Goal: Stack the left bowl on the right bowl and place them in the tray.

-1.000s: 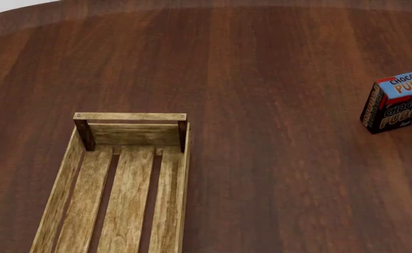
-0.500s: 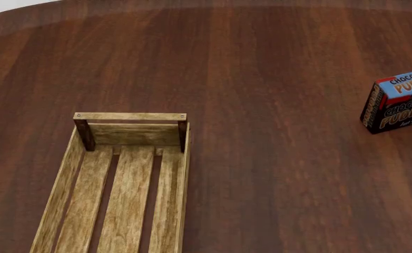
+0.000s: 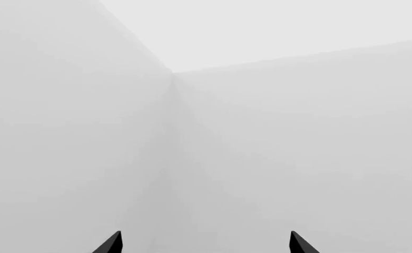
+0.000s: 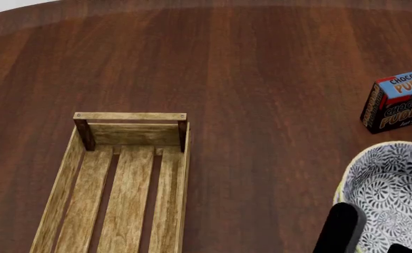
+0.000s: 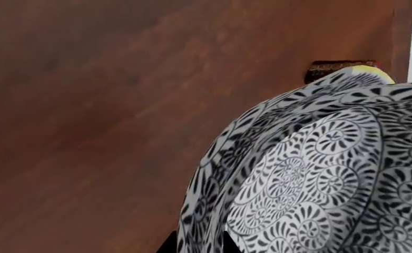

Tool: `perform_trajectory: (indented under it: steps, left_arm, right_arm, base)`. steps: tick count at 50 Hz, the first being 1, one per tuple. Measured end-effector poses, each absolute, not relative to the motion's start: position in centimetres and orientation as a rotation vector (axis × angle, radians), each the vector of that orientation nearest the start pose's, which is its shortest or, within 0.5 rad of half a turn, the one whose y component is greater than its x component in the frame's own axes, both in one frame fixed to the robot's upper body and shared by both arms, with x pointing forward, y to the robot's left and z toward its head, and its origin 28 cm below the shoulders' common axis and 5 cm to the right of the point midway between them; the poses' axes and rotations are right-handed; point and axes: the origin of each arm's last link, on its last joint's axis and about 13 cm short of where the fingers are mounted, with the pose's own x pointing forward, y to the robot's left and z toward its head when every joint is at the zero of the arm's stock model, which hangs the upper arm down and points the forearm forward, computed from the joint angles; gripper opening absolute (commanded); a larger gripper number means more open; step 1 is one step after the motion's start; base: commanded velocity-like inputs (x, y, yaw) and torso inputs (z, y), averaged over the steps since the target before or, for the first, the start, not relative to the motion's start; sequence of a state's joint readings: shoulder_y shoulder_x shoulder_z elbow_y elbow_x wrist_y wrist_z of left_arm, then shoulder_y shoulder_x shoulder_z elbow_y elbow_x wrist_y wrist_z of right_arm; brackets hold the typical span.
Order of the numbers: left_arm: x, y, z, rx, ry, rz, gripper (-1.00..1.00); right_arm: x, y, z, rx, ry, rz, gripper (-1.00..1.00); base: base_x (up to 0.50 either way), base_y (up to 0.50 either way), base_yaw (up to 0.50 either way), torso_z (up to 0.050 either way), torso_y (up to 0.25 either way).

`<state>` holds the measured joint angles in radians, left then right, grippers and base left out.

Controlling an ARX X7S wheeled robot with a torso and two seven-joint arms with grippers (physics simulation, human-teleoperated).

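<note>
Dark wood table [image 4: 262, 68] carries the empty tray [image 4: 130, 116] at left while the right gripper's [image 4: 361, 234] fingers clasp the patterned bowls' [image 4: 392, 184] rim, apparently bound there; left fingers [image 3: 111, 243] splayed, idle

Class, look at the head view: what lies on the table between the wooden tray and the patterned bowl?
Nothing. In the head view, only bare dark wood table separates the tray from the patterned bowl; the chocolate pudding box stands further back, beyond the bowl.
</note>
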<state>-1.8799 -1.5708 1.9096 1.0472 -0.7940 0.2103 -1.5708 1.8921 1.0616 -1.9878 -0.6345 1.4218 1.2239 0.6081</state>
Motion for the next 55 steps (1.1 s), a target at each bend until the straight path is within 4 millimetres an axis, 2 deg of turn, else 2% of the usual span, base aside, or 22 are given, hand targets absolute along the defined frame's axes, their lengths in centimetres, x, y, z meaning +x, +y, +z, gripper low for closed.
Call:
perform_trajectory:
  steps: [17,27,41,55]
  left_arm:
    - [12.5,26.1,27.3,0.017,-0.784,0.418,1.00]
    - [12.5,26.1,27.3,0.018,-0.786,0.421,1.00]
    - [12.5,26.1,27.4,0.022,-0.788,0.427,1.00]
    - [12.5,26.1,27.3,0.025,-0.787,0.425,1.00]
  right_arm:
    - [23.7,-17.6,26.9,-1.309,0.606,0.424,-1.00]
    - [26.3,-15.9,29.6,-1.359,0.505,0.501,-1.00]
    - [29.7,-12.4,33.3,-1.459,0.359,0.590,-1.00]
    - [31.9,-8.0,35.2,-1.544,0.221,0.697,-1.00]
  base:
    - [0.00,0.00,0.00,0.000,0.000]
    - [0.00,0.00,0.00,0.000,0.000]
    - [0.00,0.00,0.00,0.000,0.001]
    - [0.00,0.00,0.00,0.000,0.001]
